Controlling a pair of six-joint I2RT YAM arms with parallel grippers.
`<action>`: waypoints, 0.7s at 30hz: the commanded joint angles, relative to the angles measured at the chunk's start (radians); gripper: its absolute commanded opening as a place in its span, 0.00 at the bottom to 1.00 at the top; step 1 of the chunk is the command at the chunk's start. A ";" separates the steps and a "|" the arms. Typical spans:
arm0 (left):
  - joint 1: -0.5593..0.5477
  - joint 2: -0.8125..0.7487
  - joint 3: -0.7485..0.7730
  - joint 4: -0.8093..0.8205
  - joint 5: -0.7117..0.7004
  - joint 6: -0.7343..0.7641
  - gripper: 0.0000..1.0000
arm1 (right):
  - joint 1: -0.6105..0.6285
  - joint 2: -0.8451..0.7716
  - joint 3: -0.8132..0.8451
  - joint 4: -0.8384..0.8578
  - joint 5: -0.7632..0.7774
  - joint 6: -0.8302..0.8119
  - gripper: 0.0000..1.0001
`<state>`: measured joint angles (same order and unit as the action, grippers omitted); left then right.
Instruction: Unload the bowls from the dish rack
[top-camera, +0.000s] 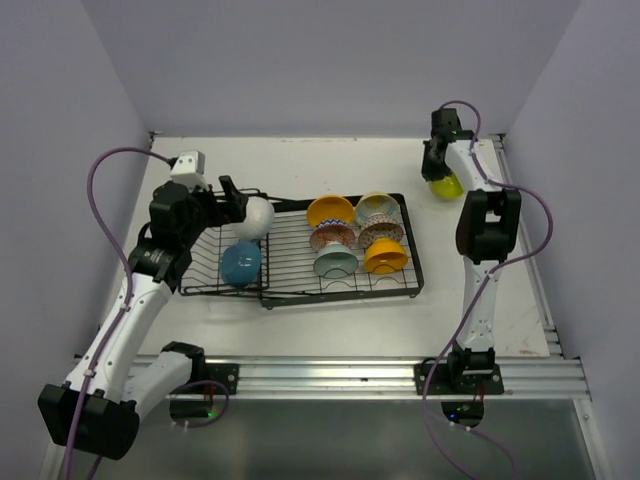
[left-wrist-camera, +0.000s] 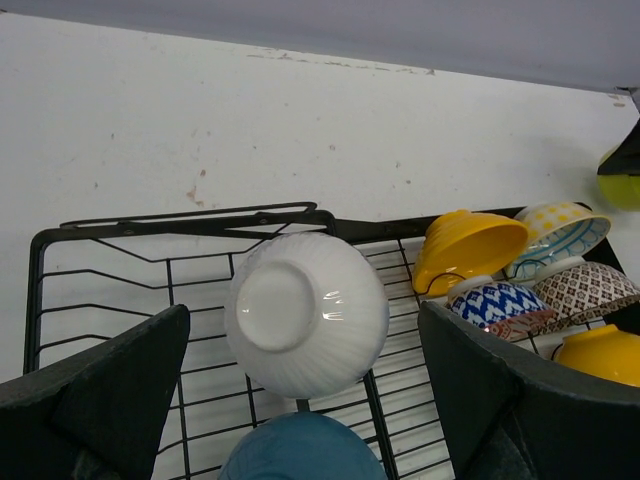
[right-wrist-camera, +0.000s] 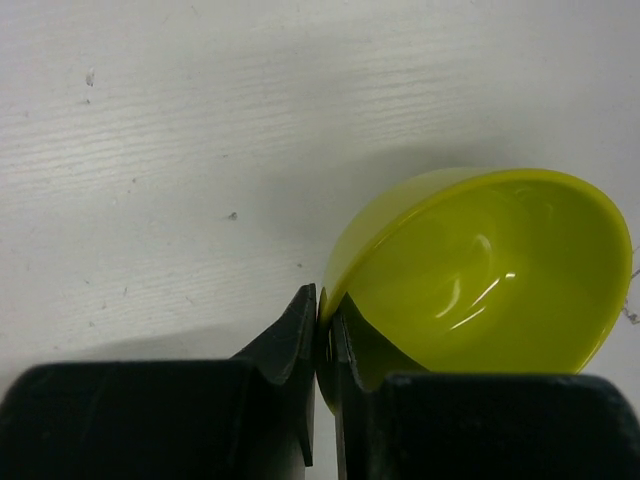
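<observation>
The bowls (top-camera: 333, 236) lay mostly in the dish rack (top-camera: 290, 240), and we counted eight there in the top view. Six crowded the rack's right section, leaning against each other: two orange-yellow bowls (top-camera: 330, 211), three patterned bowls (top-camera: 380, 232) and a pale teal bowl (top-camera: 336, 262). On the rack's left section a blue bowl (top-camera: 240, 263) sat bottom up toward the near edge. A white bowl (left-wrist-camera: 305, 312) lay tilted at the far edge, its foot turned toward the left wrist camera. Our left gripper (top-camera: 236, 203) hung over that far edge with its fingers (left-wrist-camera: 110, 390) spread wide, one on each side of the white bowl and touching neither side of it. The yellow-green bowl (right-wrist-camera: 480, 270) was out of the rack, well beyond its far right corner, over the white table (top-camera: 300, 165). Our right gripper (right-wrist-camera: 322, 300) pinched its wall, one finger inside and one outside, and the bowl was tipped with its mouth sideways. We could not tell whether it rested on the table.
</observation>
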<state>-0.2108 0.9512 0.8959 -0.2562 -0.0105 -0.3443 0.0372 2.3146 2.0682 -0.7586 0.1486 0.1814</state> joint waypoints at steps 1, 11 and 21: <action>-0.004 0.012 0.003 0.023 0.034 0.018 1.00 | -0.002 0.020 0.059 -0.018 0.026 -0.023 0.09; -0.004 0.029 0.005 0.025 0.041 0.021 1.00 | -0.002 0.052 0.059 -0.005 0.016 -0.020 0.25; -0.004 0.023 0.000 0.029 0.046 0.027 1.00 | -0.002 -0.015 0.119 -0.068 0.014 -0.005 0.69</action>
<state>-0.2108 0.9825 0.8955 -0.2558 0.0269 -0.3439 0.0372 2.3699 2.1269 -0.7837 0.1471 0.1757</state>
